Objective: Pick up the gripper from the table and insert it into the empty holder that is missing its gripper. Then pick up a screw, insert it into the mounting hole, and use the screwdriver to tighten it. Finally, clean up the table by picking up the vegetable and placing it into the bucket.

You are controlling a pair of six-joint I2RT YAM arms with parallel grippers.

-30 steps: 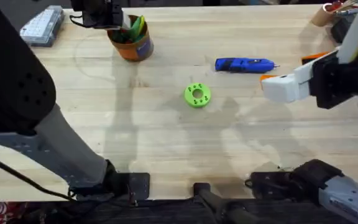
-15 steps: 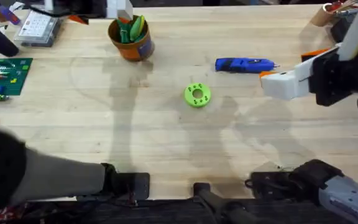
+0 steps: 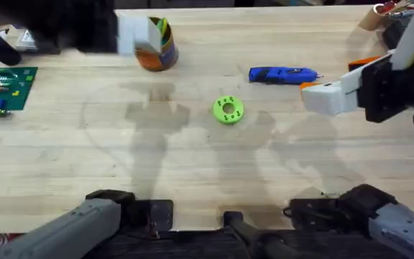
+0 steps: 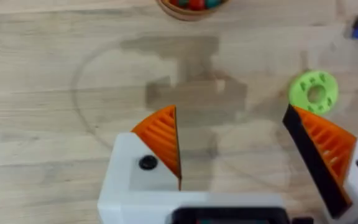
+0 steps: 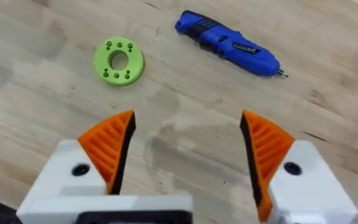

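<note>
Left gripper [image 4: 232, 146]: held above the table [image 3: 192, 155], orange pads spread wide, nothing grasped | Right gripper [image 5: 185, 152]: held high over the table, fingers wide apart, empty | Screwdriver [image 3: 282, 75]: laid flat beyond the green disc [image 3: 228, 110] | Bucket [image 3: 157, 49]: at the far edge.

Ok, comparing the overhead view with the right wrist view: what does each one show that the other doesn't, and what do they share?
Overhead alone: the orange bucket with vegetables in it at the table's far side, and a green circuit board at the left edge. Right wrist alone: the right gripper seen from behind, its orange pads spread open over bare wood. Both: the blue screwdriver, the green disc and the table.
</note>
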